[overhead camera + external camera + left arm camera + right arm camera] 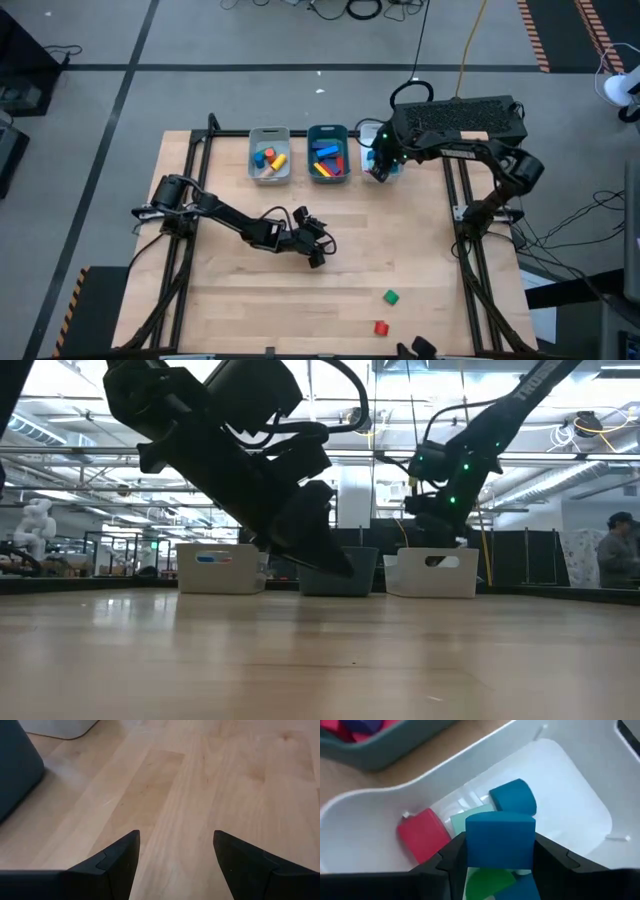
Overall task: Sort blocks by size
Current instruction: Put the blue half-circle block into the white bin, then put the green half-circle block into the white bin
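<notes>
Right pincer (492,865): hangs over the white tray (580,780), clamped on a blue block (500,842) held between its 2 fingers.
Left pincer (175,865): jaws apart, nothing between them, low over bare tabletop (225,780) near the middle.
White tray contents: 1 red block (422,836), 1 rounded blue block (515,797), 1 pale cyan piece (465,816), a green piece (487,882) partly hidden under the held one; full count cannot be told.
Grey tray (269,155): about 4 blocks, orange, blue, yellow and tan; edges overlap, so the count is approximate.
Teal tray (328,153): several long pieces in blue, red and yellow, stacked too tightly to count.
Loose on tabletop: 2 blocks, 1 green cube (390,296) and 1 red cube (381,327), near the front edge, close together, well apart from all 3 trays.
Handling, judged: the pieces look like painted wood, so light, rigid and not fragile; smooth paint may slip under a weak squeeze.
Hold point, judged: take each cube across 2 flat opposite faces, centred; rounded pieces across the flat ends where reachable.
Risk, judged: the 2 cubes lie near the edge and could be nudged off.
</notes>
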